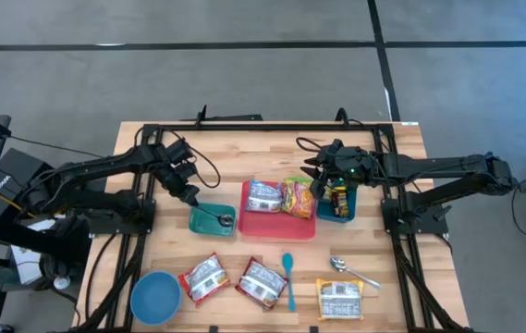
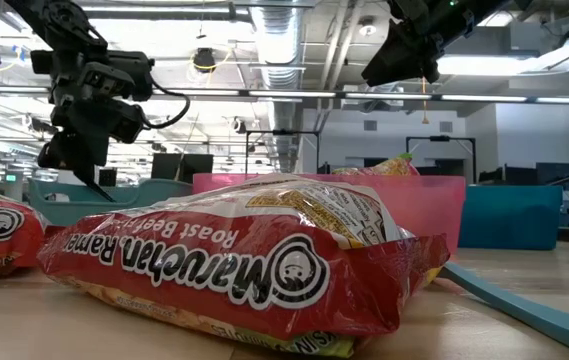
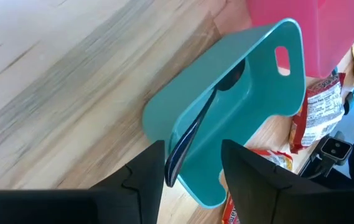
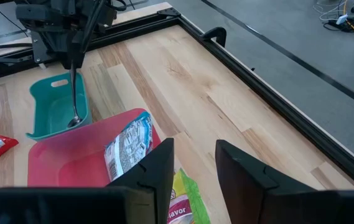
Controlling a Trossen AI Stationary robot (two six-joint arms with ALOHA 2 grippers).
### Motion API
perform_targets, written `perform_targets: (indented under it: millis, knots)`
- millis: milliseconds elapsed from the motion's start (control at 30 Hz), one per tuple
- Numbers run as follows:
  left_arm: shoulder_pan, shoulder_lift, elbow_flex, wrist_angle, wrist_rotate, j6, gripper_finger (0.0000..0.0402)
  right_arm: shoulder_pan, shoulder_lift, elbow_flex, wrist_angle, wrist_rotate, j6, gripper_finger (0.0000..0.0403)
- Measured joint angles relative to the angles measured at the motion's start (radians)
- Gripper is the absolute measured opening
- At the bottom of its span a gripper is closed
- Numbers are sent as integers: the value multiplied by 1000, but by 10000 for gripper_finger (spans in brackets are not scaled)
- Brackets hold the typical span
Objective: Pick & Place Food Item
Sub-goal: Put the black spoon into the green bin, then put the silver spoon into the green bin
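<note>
both arms were dark, nearly black, built of slim tubular links with boxy joint housings. loose black cables looped off the wrist of the left arm (image 1: 105, 171) and trailed along the right arm (image 1: 438, 168). a small green light glowed on the right arm's wrist. the left gripper (image 3: 192, 163) had two flat, angular, matte black fingers, and the right gripper (image 4: 194, 165) had the same blunt dark plates.
</note>
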Motion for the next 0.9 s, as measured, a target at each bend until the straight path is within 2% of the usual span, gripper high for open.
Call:
perform_targets:
  millis: [233,567,900]
  knots:
    - [45,0,0,-1,-3,53,154,0,0,0,0,0,0,113]
    - [155,0,0,19,-70,130,154,0,0,0,-1,0,0,113]
    - [184,0,0,221,-68,157,154,0,0,0,-1,0,-3,113]
